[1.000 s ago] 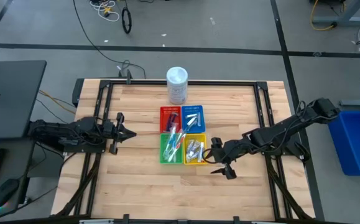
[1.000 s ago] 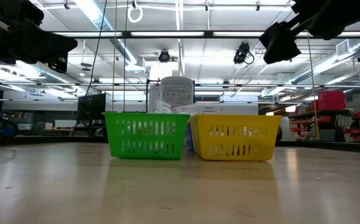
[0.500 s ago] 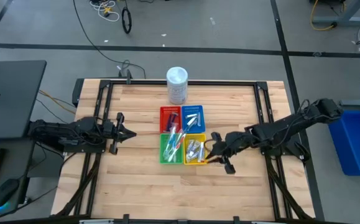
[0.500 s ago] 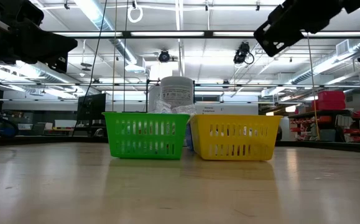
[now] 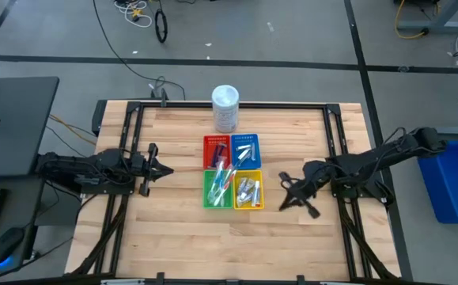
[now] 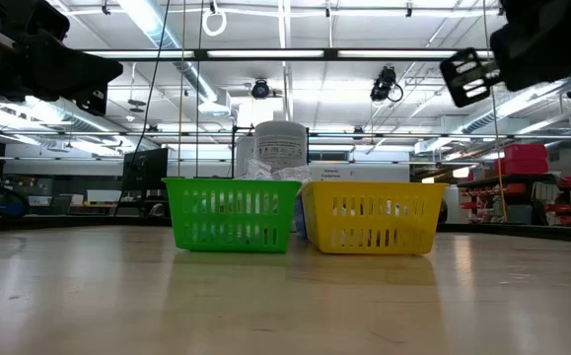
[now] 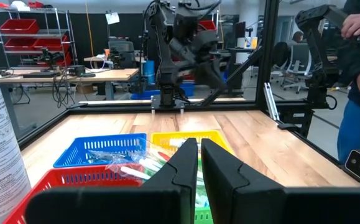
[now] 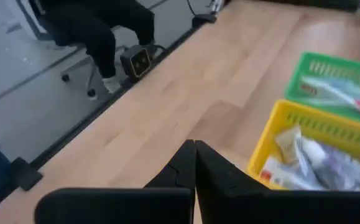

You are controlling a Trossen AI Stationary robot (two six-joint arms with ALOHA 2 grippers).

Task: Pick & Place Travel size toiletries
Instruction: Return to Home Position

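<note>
Bright, even overhead light fills the high view, and the wooden table (image 5: 173,229) carries only faint, soft shadows. In the low view, long ceiling strip lights (image 6: 265,54) glare from behind (the left arm (image 6: 38,54) and right arm (image 6: 536,44) read as black silhouettes). The tabletop shows a dull sheen below the green basket (image 6: 232,215) and yellow basket (image 6: 372,217).

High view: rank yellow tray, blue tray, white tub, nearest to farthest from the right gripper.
1. Yellow tray, right beside the right gripper.
2. Blue tray, in the row beyond the yellow one.
3. White tub, farthest back, standing alone.
</note>
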